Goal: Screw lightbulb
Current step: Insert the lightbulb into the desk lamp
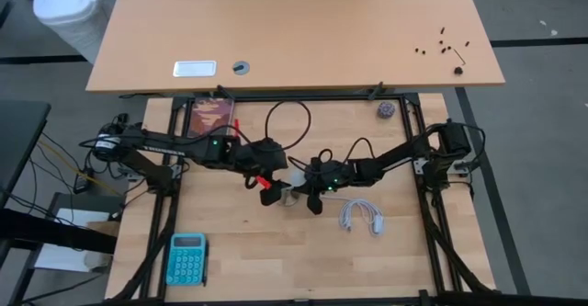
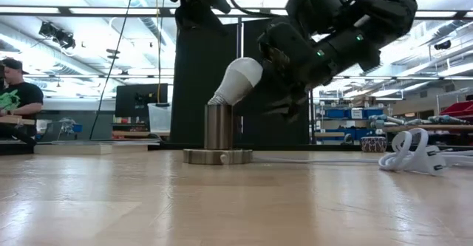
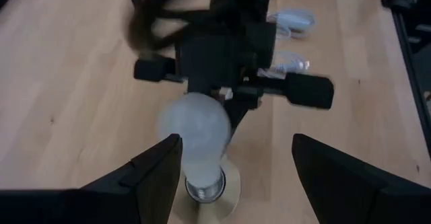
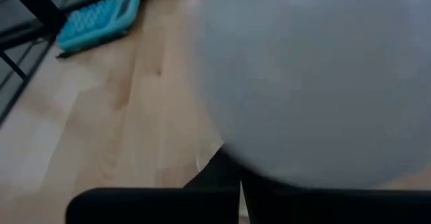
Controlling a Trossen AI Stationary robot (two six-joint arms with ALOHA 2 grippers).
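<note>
The white lightbulb (image 2: 238,78) leans tilted, base in the metal socket (image 2: 218,128).

Teal calculator (image 1: 187,258) near front-left; white cable (image 1: 362,217) right.

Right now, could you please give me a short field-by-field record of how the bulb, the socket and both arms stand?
bulb: white pear-shaped lightbulb, tilted, base at the socket's mouth
socket: upright metal cylinder socket on a round disc base
right end effector: shut beside the lightbulb
left end effector: open, fingers above the socket, not touching
bystanders: teal calculator, coiled white cable
</note>
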